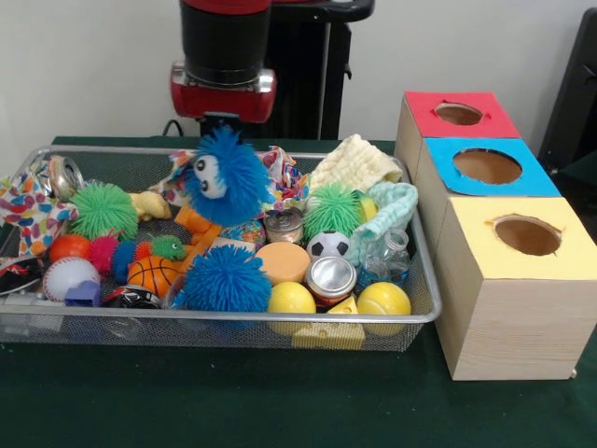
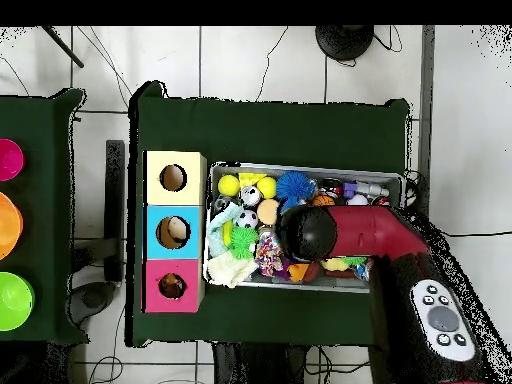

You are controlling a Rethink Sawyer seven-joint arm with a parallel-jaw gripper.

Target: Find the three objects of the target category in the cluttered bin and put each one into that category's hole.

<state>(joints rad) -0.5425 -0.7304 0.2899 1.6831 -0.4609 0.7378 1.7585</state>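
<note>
The wire mesh bin [image 1: 233,317] sits on the green table, full of balls, spiky toys, cans and cloths; in the overhead view its rim [image 2: 300,167] shows. My gripper [image 1: 219,119] hangs over the bin's back middle, its lower part hidden behind a blue furry toy with eyes [image 1: 224,177]. I cannot tell whether it touches the toy. In the overhead view my arm [image 2: 310,232] covers the bin's middle. Beside the bin stand three wooden boxes with holes, topped red [image 1: 459,114], blue [image 1: 487,166] and yellow [image 1: 525,235].
The bin holds two yellow balls [image 1: 291,299] [image 1: 383,299], a soccer ball [image 1: 328,245], a baseball [image 1: 70,277], a basketball [image 1: 152,273], a blue spiky ball [image 1: 224,278], cans [image 1: 331,278] and a plastic bottle [image 1: 392,252]. Coloured bowls [image 2: 8,222] sit on a second table.
</note>
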